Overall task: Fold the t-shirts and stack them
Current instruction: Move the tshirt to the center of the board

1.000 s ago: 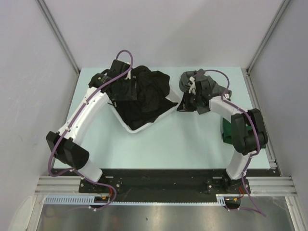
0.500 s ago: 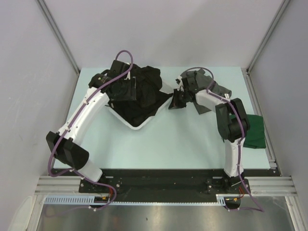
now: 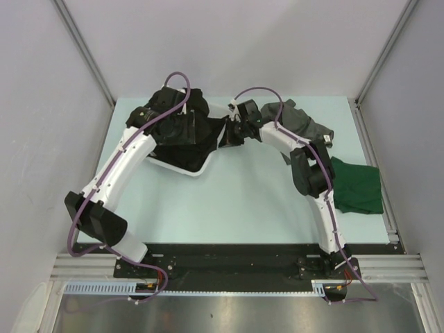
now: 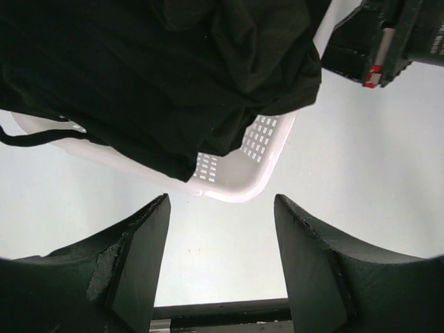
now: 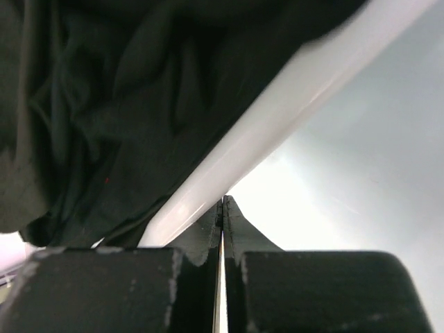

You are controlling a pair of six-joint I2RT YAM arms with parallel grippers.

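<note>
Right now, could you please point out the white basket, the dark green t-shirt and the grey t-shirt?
white basket (image 4: 239,170): left wrist view, perforated corner wall.
dark green t-shirt (image 3: 357,187): top view, middle of cloth.
grey t-shirt (image 3: 312,127): top view, bunched middle.

Black t-shirts (image 3: 200,142): I see a crumpled, unfolded heap filling the white basket (image 3: 182,170) toward the far-left corner of the table (image 3: 243,208). Dark fabric drapes over the basket's rim. I cannot count the separate shirts.
Charcoal grey t-shirt (image 3: 309,125): loosely bunched and unfolded, lying on the table by its far edge, right of centre, apart from the basket heap.
Dark green t-shirt (image 3: 359,187): lying flat in a roughly square, wrinkled shape against the table's right edge, on the near side of the grey one and close to it. I cannot tell how it is folded.
</note>
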